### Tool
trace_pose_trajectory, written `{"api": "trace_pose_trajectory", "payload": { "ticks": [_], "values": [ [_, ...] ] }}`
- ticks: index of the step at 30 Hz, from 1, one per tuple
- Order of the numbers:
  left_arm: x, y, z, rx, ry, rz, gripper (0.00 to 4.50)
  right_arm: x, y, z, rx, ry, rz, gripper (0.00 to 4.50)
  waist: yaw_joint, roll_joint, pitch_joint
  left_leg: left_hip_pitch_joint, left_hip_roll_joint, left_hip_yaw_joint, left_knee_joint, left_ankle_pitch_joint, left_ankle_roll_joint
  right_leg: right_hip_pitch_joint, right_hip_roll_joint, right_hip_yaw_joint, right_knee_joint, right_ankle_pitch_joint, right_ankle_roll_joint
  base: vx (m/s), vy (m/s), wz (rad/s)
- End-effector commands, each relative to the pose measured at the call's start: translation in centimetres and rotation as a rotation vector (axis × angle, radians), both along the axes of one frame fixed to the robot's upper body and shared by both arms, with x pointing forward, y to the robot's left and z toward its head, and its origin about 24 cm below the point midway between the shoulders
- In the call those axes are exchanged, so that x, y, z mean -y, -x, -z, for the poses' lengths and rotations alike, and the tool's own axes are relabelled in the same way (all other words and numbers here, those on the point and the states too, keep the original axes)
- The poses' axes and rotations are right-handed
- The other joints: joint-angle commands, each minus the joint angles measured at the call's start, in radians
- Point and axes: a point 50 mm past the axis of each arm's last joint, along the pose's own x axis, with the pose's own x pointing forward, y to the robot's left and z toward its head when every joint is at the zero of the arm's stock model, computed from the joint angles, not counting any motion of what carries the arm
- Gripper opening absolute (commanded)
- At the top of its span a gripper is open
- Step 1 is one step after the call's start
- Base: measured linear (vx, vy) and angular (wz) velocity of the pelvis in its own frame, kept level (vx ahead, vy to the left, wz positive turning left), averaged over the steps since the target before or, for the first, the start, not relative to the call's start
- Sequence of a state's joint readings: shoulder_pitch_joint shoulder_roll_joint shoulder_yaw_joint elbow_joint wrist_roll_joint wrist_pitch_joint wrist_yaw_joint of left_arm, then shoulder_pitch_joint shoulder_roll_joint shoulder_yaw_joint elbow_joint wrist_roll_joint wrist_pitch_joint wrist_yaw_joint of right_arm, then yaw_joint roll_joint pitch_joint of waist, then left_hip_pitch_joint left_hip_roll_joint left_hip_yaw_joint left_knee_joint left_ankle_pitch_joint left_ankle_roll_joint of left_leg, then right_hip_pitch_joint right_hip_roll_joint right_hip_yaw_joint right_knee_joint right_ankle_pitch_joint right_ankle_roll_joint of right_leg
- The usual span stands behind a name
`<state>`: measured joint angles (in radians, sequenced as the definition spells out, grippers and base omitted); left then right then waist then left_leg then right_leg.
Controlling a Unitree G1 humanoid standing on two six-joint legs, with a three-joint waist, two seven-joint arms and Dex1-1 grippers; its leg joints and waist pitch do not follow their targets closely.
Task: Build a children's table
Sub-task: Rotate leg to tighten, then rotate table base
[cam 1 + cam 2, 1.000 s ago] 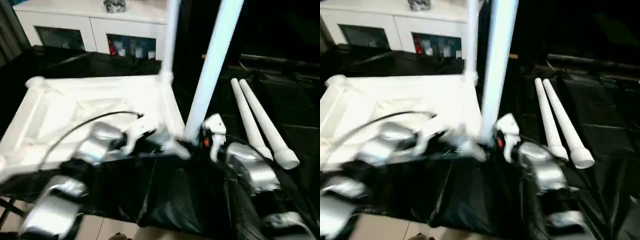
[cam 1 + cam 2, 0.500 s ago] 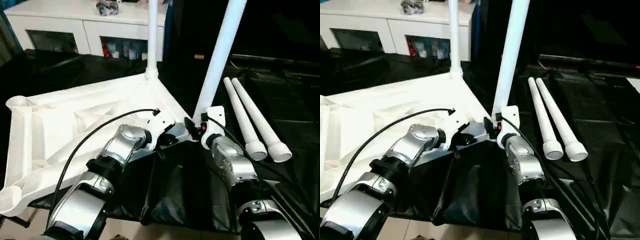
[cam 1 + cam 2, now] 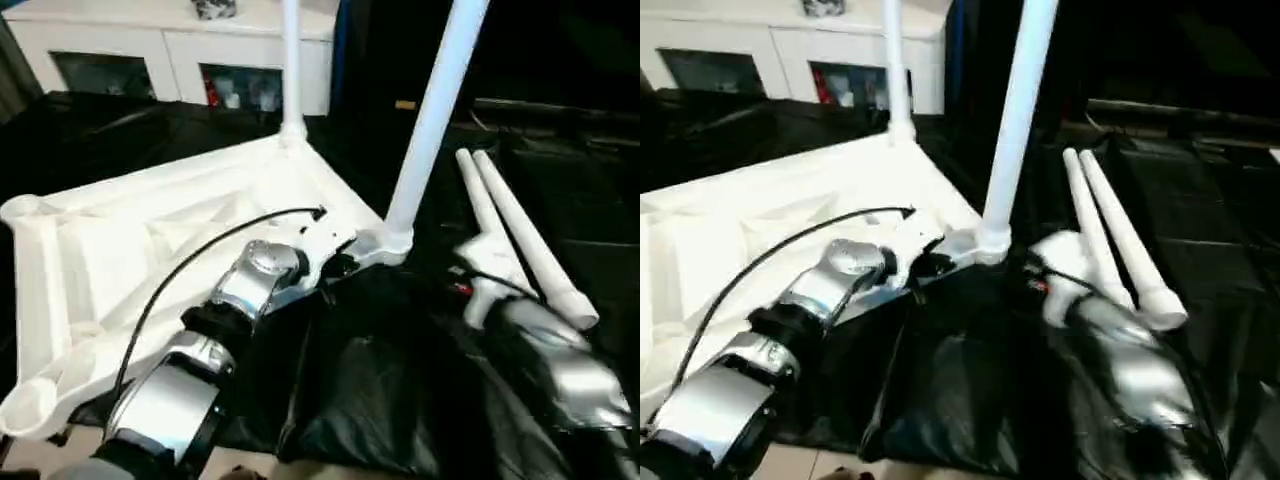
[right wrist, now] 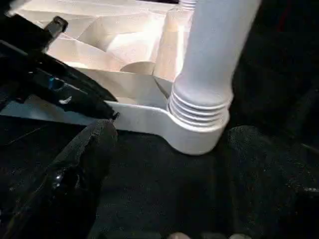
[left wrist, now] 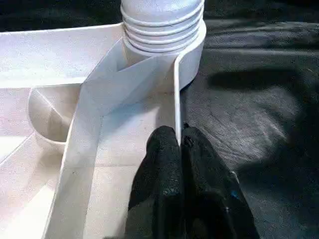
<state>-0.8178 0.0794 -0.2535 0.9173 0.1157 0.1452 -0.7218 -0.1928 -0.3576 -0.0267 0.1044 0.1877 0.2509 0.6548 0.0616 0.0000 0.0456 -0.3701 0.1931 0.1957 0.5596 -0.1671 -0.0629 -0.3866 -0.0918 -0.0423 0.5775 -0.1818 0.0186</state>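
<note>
The white tabletop (image 3: 150,240) lies upside down on black cloth, ribs facing up. One leg (image 3: 290,70) stands in its far corner socket. Another leg (image 3: 435,120) stands in the near right socket (image 4: 199,134). Two loose legs (image 3: 515,235) lie side by side to the right. My left gripper (image 5: 178,137) is shut on the tabletop's thin rim, just short of that near right socket. My right gripper (image 4: 172,144) is open, its fingers (image 4: 84,164) spread wide and a little back from the socket, touching nothing. It also appears in the left eye view as the right gripper (image 3: 470,285).
A white cabinet (image 3: 180,60) with glass doors stands at the back left. Crumpled black cloth (image 3: 380,400) covers the work surface down to its near edge. A black cable (image 3: 190,270) loops over my left forearm.
My right gripper has opened, let go of the near right leg and drawn back to the right. The leg stays upright in its socket. The left gripper keeps its hold on the rim.
</note>
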Motion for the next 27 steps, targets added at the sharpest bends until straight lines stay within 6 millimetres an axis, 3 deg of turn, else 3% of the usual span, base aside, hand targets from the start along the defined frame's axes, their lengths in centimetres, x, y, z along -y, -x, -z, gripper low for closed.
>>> {"api": "trace_pose_trajectory", "payload": {
  "ticks": [1,4,6,7,8,9,12,13,14,15,16,17,19,20,22,24,25,27],
  "values": [
    [0.6,-0.3,-1.0,0.018,0.114,-0.017,0.55,0.3,0.1,0.2,-0.009,0.02,0.06,4.23,0.0,-0.019,-0.059,0.007,0.032,-0.013,-0.053,-0.199,0.095,0.038,-0.047,0.026,-0.062,-0.154,-0.24,0.0,0.0,0.0],
    [0.7,-0.7,-2.4,0.073,0.186,-0.041,0.73,-0.1,0.2,0.9,-0.046,0.032,0.085,4.23,0.003,-0.017,-0.063,0.009,0.034,-0.013,-0.051,-0.194,0.088,0.035,-0.048,0.028,-0.062,-0.174,-0.249,0.0,0.0,0.0],
    [0.1,-1.2,-3.3,0.121,0.198,-0.097,0.73,-0.6,0.2,1.2,-0.063,0.027,0.086,4.23,0.0,-0.018,-0.064,0.005,0.036,-0.014,-0.049,-0.173,0.092,0.035,-0.045,0.027,-0.055,-0.12,-0.254,0.0,0.0,0.0],
    [-0.7,-1.6,-4.0,0.149,0.205,-0.147,0.73,-1.2,0.3,1.4,-0.081,0.021,0.074,4.23,0.002,-0.024,-0.068,0.0,0.034,-0.013,-0.043,-0.132,0.113,0.038,-0.045,0.026,-0.043,-0.052,-0.26,0.0,0.0,0.0],
    [-0.9,-1.7,-4.1,0.162,0.204,-0.159,0.73,-1.3,0.3,1.5,-0.083,0.026,0.072,4.23,0.0,-0.023,-0.067,0.0,0.033,-0.012,-0.043,-0.124,0.119,0.036,-0.044,0.026,-0.043,-0.038,-0.261,0.0,0.0,0.0],
    [-3.3,-2.3,-5.4,0.226,0.183,-0.263,0.73,-2.6,0.4,2.1,-0.106,0.05,0.037,4.23,0.001,-0.032,-0.066,-0.004,0.035,-0.013,-0.043,-0.12,0.122,0.038,-0.045,0.024,-0.036,-0.031,-0.264,0.0,0.0,0.0],
    [-6.8,-2.4,-6.4,0.277,0.116,-0.387,0.73,-4.0,0.2,2.9,-0.136,0.072,0.032,4.23,-0.007,-0.025,-0.064,-0.004,0.033,-0.012,-0.042,-0.125,0.116,0.034,-0.044,0.024,-0.039,-0.055,-0.254,0.0,0.0,0.0],
    [-10.7,-2.1,-6.8,0.292,0.044,-0.519,0.73,-4.5,-0.3,3.4,-0.165,0.086,0.078,4.23,-0.009,-0.023,-0.061,0.001,0.035,-0.01,-0.043,-0.134,0.105,0.03,-0.042,0.025,-0.04,-0.071,-0.253,0.0,0.0,0.0],
    [-10.7,-2.1,-6.8,0.292,0.044,-0.519,0.73,-4.5,-0.3,3.4,-0.165,0.086,0.078,4.23,-0.015,-0.024,-0.059,-0.003,0.034,-0.013,-0.047,-0.128,0.089,0.031,-0.04,0.024,-0.035,-0.081,-0.254,0.0,0.0,0.0],
    [-14.0,-1.5,-6.9,0.301,-0.038,-0.618,0.73,-5.1,-0.5,3.9,-0.187,0.095,0.073,4.23,-0.013,-0.023,-0.06,0.005,0.033,-0.01,-0.045,-0.138,0.073,0.027,-0.039,0.025,-0.037,-0.096,-0.247,0.0,0.0,0.0],
    [-14.0,-1.5,-6.9,0.301,-0.038,-0.618,0.73,-5.1,-0.5,3.9,-0.187,0.095,0.073,4.23,-0.015,-0.02,-0.06,0.003,0.035,-0.013,-0.048,-0.137,0.067,0.029,-0.04,0.025,-0.034,-0.098,-0.245,0.0,0.0,0.0],
    [-16.1,-0.8,-6.7,0.303,-0.105,-0.672,0.73,-5.4,-0.7,4.1,-0.19,0.099,0.076,4.23,-0.011,-0.021,-0.058,0.01,0.034,-0.008,-0.046,-0.147,0.058,0.022,-0.036,0.027,-0.04,-0.107,-0.236,0.0,0.0,0.0],
    [-20.8,1.6,-5.9,0.258,-0.238,-0.78,0.58,-6.3,-1.4,4.4,-0.206,0.086,0.101,4.23,-0.015,-0.015,-0.056,0.005,0.036,-0.012,-0.054,-0.141,0.039,0.023,-0.035,0.027,-0.031,-0.097,-0.231,0.0,0.0,0.0],
    [-21.1,1.7,-5.9,0.253,-0.244,-0.784,0.48,-6.4,-1.4,4.4,-0.206,0.086,0.102,4.23,-0.011,-0.018,-0.058,0.013,0.037,-0.01,-0.052,-0.15,0.031,0.019,-0.036,0.026,-0.033,-0.106,-0.23,0.0,0.0,0.0],
    [-23.1,3.0,-5.0,0.2,-0.295,-0.824,0.39,-6.9,-1.9,4.4,-0.213,0.069,0.111,4.23,-0.005,-0.009,-0.054,0.02,0.037,-0.009,-0.055,-0.192,0.001,0.011,-0.035,0.031,-0.035,-0.128,-0.227,0.0,0.0,0.0],
    [-24.3,4.2,-4.2,0.155,-0.374,-0.829,0.28,-7.1,-2.4,4.4,-0.214,0.064,0.128,4.23,0.001,-0.009,-0.053,0.022,0.038,-0.009,-0.057,-0.215,-0.013,0.007,-0.035,0.031,-0.035,-0.134,-0.221,0.0,0.0,0.0],
    [-25.1,5.0,-3.6,0.122,-0.422,-0.84,0.14,-7.4,-2.8,4.4,-0.222,0.054,0.144,4.23,0.004,-0.019,-0.053,0.021,0.037,-0.011,-0.061,-0.242,-0.031,0.009,-0.034,0.031,-0.033,-0.14,-0.213,0.0,0.0,0.0],
    [-25.6,6.1,-2.7,0.062,-0.47,-0.843,0.04,-7.6,-3.5,4.4,-0.239,0.037,0.167,4.23,0.009,-0.016,-0.053,0.024,0.039,-0.013,-0.063,-0.255,-0.041,0.007,-0.039,0.033,-0.033,-0.152,-0.214,0.0,0.0,0.0]
  ]
}}
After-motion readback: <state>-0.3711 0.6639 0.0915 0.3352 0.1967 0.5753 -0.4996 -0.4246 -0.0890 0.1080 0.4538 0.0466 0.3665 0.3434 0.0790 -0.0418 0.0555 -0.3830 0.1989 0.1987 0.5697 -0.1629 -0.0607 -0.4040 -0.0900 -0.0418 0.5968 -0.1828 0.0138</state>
